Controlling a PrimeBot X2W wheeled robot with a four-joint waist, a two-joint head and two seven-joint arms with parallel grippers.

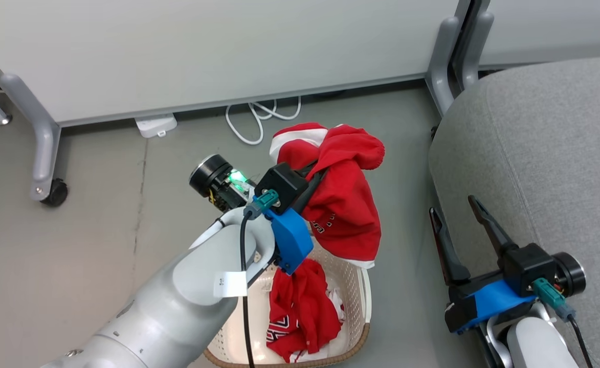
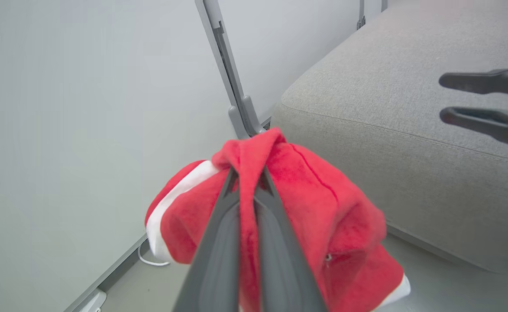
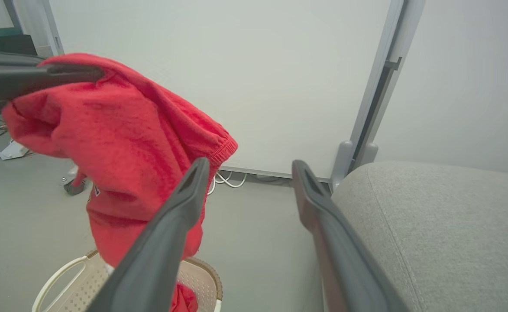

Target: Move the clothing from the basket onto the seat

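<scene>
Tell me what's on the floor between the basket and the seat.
Nothing. In the head view, the strip of grey floor between the basket and the seat is bare.

You have bare floor (image 1: 407, 230) between basket (image 1: 367, 301) and seat (image 1: 545, 153); the right end effector (image 1: 453, 205) crowds the seat's edge
</scene>
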